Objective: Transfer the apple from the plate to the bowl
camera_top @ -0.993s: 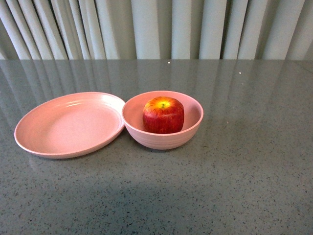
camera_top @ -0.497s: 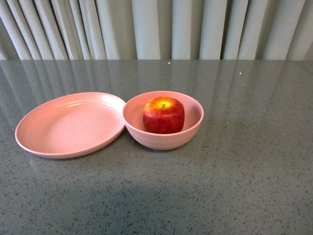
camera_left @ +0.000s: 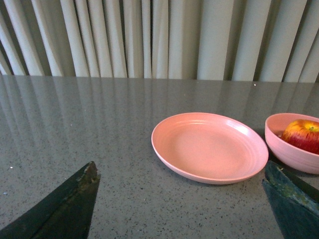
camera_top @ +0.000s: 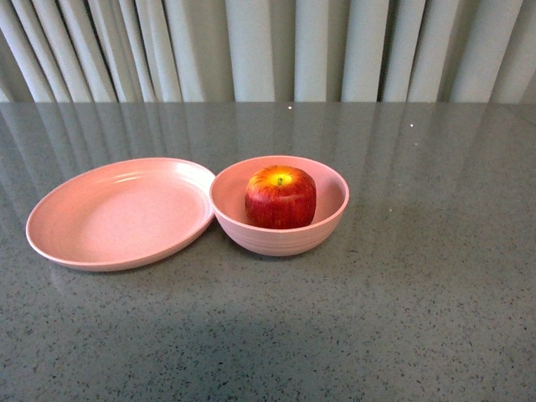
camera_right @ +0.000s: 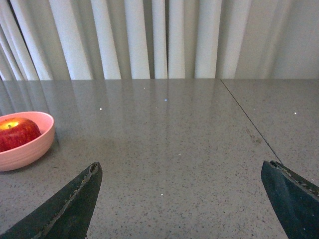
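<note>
So the apple point(camera_top: 280, 198) is sitting upright in the bowl point(camera_top: 327, 228), stem up, yellow top showing, roughly centred and well below being able to roll out. The plate point(camera_top: 84, 243) just to the left of it has nothing on it, and its rim looks like it's touching or tucked right against the bowl's wall. Honestly I'd call the move itself done, so the step in hand is really just backing off cleanly and not undoing anything.

Neither arm shows in the front view at all. From the wrist cams, the left end effector point(camera_left: 182, 199) has its fingers spread wide apart with nothing between them, hanging low over the tabletop point(camera_top: 419, 293) on the near side of the plate. The right end effector point(camera_right: 182, 199) is the same deal, fingers wide apart and nothing held, off to the right of the bowl over bare surface.

If it were me: keep both wide like that, lift before any sideways travel, and watch the left one, since it's nearest the plate. Nudge that plate and it pushes the bowl, because they're butted together. The right one has loads of room, so no stress there.
</note>
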Controlling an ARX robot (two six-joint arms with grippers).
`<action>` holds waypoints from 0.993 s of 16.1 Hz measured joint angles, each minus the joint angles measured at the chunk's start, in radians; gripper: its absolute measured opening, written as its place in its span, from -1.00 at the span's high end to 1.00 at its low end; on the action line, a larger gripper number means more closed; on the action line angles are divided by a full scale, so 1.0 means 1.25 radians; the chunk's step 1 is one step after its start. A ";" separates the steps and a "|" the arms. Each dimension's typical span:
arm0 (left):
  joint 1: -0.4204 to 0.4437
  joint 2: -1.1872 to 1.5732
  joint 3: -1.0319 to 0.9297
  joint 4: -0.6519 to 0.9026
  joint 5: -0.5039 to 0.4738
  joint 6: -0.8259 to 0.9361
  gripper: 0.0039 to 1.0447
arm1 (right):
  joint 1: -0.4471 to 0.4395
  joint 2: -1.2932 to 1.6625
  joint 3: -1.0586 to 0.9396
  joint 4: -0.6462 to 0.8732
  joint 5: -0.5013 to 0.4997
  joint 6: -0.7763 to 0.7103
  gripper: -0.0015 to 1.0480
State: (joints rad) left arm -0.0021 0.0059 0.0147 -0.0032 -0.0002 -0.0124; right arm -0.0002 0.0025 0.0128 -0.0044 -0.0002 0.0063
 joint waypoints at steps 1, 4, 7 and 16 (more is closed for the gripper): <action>0.000 0.000 0.000 0.000 0.000 0.001 -0.91 | 0.000 0.000 0.000 0.000 0.000 0.000 -0.87; 0.000 0.000 0.000 0.000 0.000 0.001 -0.86 | 0.000 0.000 0.000 0.000 0.000 0.000 -0.87; 0.000 0.000 0.000 0.000 0.000 0.001 -0.88 | 0.000 0.000 0.000 0.000 0.000 0.000 -0.87; 0.000 0.000 0.000 0.000 0.000 0.001 -0.88 | 0.000 0.000 0.000 0.000 0.000 0.000 -0.87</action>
State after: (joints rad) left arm -0.0021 0.0059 0.0147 -0.0032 -0.0002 -0.0109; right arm -0.0002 0.0025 0.0128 -0.0044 -0.0002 0.0059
